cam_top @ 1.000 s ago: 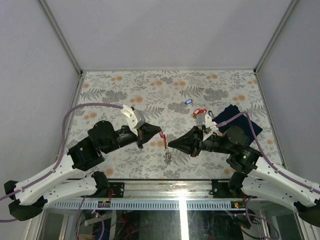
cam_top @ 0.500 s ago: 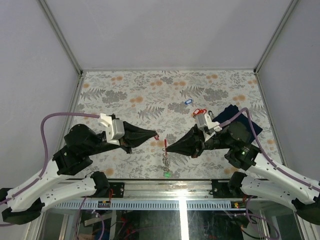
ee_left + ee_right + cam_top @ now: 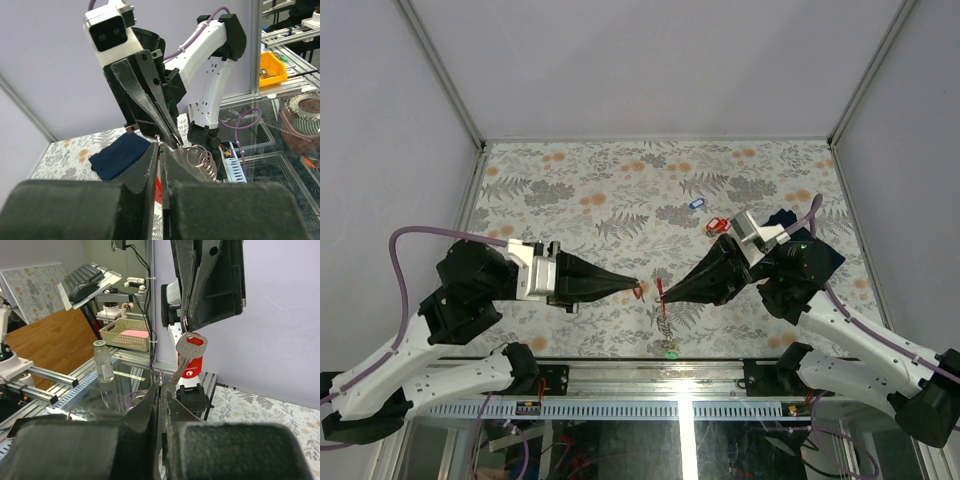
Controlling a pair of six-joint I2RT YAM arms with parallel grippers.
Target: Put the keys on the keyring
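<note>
Top external view: the left gripper [image 3: 634, 289] and right gripper [image 3: 663, 296] are being held tip to tip near the table's [image 3: 570, 180] 6 o'clock edge, both fully closed. The keyring [image 3: 666, 325] is being dangled from the right tip as a thin blurred strand, with a green tag [image 3: 671, 349] at its lower end. A blue-tagged key [image 3: 696, 203] and a red-tagged key [image 3: 717, 225] are being left lying toward 1 o'clock, near the navy cloth [image 3: 780, 218].

Only in the right wrist view is the left gripper's load being made clear: a red-tagged key [image 3: 188, 351] is being clamped, its blade slanting down toward the right fingertips. Only in the left wrist view are the keyring's separate loops being resolved, pinched by the right gripper.
</note>
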